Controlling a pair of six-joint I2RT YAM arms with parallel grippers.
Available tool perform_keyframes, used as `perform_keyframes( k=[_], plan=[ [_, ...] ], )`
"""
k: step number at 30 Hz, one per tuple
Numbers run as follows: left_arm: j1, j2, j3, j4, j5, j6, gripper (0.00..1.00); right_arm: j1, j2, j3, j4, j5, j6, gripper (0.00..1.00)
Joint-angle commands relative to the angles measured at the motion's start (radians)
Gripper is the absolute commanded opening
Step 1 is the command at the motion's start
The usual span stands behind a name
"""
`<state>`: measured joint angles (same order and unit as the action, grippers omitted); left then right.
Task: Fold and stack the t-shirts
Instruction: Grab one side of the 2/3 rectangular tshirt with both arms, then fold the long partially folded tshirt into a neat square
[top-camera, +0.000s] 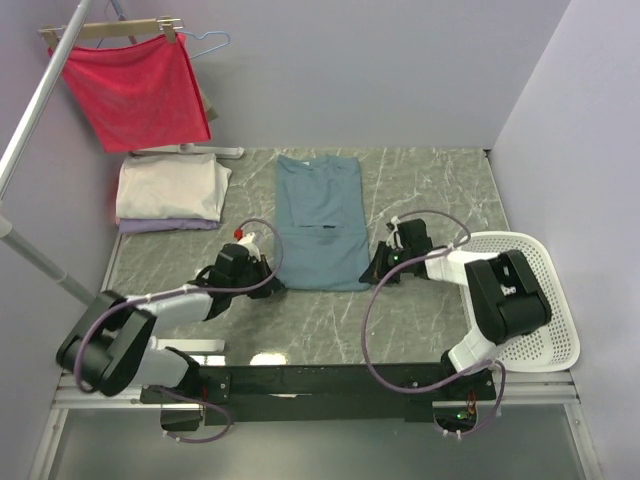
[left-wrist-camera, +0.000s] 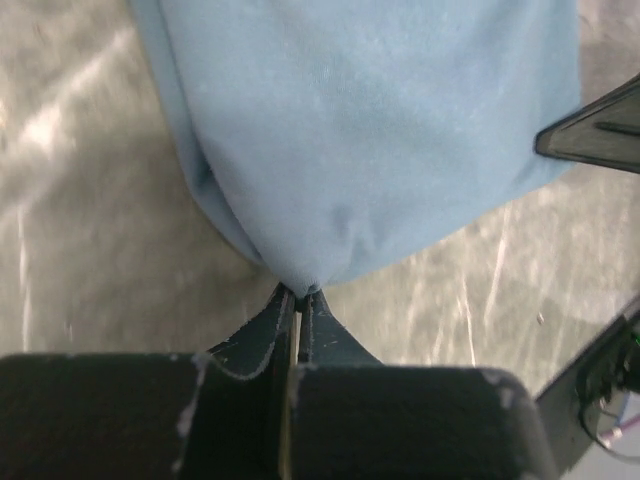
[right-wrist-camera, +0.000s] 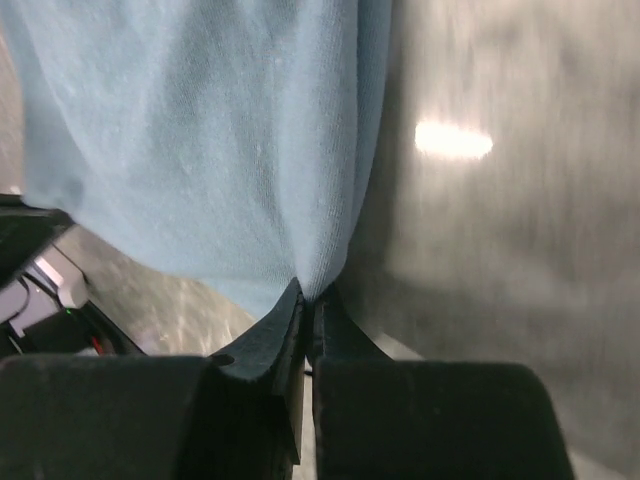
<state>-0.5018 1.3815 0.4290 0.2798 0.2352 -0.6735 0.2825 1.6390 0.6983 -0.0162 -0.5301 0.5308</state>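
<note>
- Top external: the teal t-shirt (top-camera: 320, 222) lies flat on the table (top-camera: 430, 190) as a long narrow panel. Its near hem runs between the two grippers.
- The left gripper (top-camera: 268, 272) sits at the hem's left corner and the right gripper (top-camera: 376, 270) at its right corner, both low to the surface.
- Ahead of the left gripper and off to its left, a folded cream t-shirt (top-camera: 168, 188) rests on a folded lavender t-shirt (top-camera: 165, 226). A red cloth (top-camera: 135, 90) hangs beyond them, and a white basket (top-camera: 545, 330) lies to the right of the right gripper.
- Left wrist: the left gripper (left-wrist-camera: 300, 298) has its fingers pressed together on a puckered corner of the teal t-shirt (left-wrist-camera: 370, 130). The cloth fans out ahead of the tips, and bare table shows to either side.
- Right wrist: the right gripper (right-wrist-camera: 308, 302) is likewise pinched tight on the shirt's edge. The fabric (right-wrist-camera: 200, 130) spreads ahead and to the left of the fingers, with table to the right.
- Step in hand, as I judge it: the lengthwise fold looks done and both near corners are held, with the crosswise fold still to come.
- The next move likely calls for both arms to move together and draw the held shirt toward the bases. They should keep level and evenly spaced so the cloth stays taut and square. Only after that would the shirt go onto the stack ahead-left of the left gripper.
</note>
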Motion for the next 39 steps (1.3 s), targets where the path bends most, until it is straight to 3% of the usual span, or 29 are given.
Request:
perform_keyframes(
  k=[1, 6, 12, 16, 20, 34, 39],
  plan=[
    [-0.015, -0.143, -0.070, -0.083, 0.035, -0.007, 0.01, 0.030, -0.117, -0.100, -0.100, 0.058, 0.027, 0.00],
    [-0.093, -0.252, -0.113, -0.180, 0.020, -0.087, 0.01, 0.150, -0.273, -0.175, -0.169, 0.114, 0.086, 0.00],
    [-0.289, -0.447, -0.197, -0.277, -0.060, -0.276, 0.01, 0.303, -0.515, -0.265, -0.280, 0.200, 0.202, 0.00],
    [-0.395, -0.646, -0.204, -0.454, -0.161, -0.356, 0.01, 0.339, -0.701, -0.313, -0.349, 0.229, 0.282, 0.00],
    [-0.402, -0.730, -0.145, -0.568, -0.232, -0.351, 0.01, 0.340, -0.832, -0.284, -0.404, 0.292, 0.288, 0.00],
    [-0.386, -0.391, 0.232, -0.522, -0.484, -0.097, 0.01, 0.288, -0.567, 0.070, -0.390, 0.458, 0.055, 0.00],
    [-0.260, -0.296, 0.309, -0.435, -0.420, -0.003, 0.01, 0.212, -0.432, 0.174, -0.347, 0.444, -0.021, 0.00]
  ],
)
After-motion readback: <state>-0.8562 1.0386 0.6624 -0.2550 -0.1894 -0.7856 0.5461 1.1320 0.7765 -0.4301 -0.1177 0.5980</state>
